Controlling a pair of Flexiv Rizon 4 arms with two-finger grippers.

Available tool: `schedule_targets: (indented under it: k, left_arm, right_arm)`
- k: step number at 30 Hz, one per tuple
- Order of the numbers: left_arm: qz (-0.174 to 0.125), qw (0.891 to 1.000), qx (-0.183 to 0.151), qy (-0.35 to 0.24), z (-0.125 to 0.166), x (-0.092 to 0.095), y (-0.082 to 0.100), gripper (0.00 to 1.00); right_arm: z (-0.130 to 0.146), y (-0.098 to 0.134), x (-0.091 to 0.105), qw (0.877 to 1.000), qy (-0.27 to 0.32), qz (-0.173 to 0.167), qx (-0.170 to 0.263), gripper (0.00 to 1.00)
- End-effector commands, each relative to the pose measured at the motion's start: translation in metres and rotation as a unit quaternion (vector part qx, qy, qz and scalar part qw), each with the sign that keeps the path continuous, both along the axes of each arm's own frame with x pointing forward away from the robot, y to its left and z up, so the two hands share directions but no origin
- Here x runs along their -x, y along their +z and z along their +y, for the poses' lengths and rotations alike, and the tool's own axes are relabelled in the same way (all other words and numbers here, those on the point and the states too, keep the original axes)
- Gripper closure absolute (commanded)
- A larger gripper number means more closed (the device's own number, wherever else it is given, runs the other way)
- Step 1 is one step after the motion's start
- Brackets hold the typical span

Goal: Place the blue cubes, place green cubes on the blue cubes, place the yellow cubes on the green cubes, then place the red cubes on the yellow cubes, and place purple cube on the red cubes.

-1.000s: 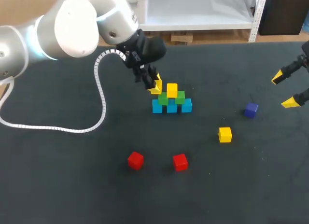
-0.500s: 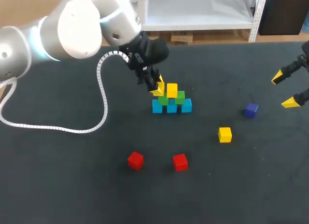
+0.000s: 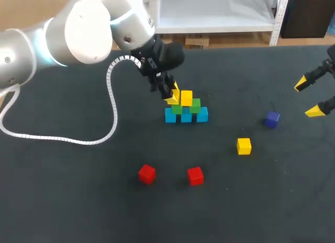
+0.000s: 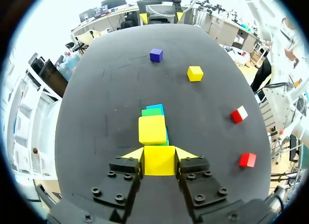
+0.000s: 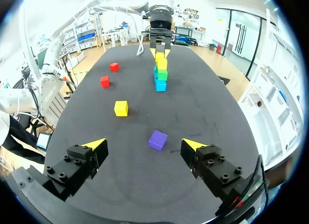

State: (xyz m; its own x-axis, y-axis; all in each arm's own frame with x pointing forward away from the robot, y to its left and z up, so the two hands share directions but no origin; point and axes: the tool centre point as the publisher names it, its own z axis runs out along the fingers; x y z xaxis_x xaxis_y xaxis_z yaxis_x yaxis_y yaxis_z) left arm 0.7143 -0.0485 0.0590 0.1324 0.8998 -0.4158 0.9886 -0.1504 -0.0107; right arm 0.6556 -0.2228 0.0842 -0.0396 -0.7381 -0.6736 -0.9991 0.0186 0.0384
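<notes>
Overhead, held yellow cube [image 4: 159, 161] lost among left claw [image 3: 171, 94] tips

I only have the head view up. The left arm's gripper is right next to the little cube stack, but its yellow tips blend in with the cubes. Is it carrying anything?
Observer: Yes. In the left wrist view the left gripper is shut on a small yellow cube, with a finger against each side.
Operator: How does that one sit relative to the yellow one on the stack?
Observer: The stacked yellow cube is directly to the right of the held one, resting on the green cubes. I cannot tell whether the two yellow cubes touch.
</notes>
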Motion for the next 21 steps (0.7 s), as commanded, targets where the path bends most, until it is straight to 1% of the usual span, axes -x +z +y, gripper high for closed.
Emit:
schedule_targets:
  k: [1,21]
  left_arm:
    - [0.002,1.000,0.000,-0.002,-0.0008,-0.0017,-0.0001,1.00]
    - [0.001,1.000,0.006,-0.005,-0.0023,-0.0044,-0.0018,1.00]
  right_arm:
    - [-0.0003,-0.0005,-0.0007,1.000,0.001,0.000,-0.001,0.00]
    - [-0.0003,-0.0005,-0.0007,1.000,0.001,0.000,-0.001,0.00]
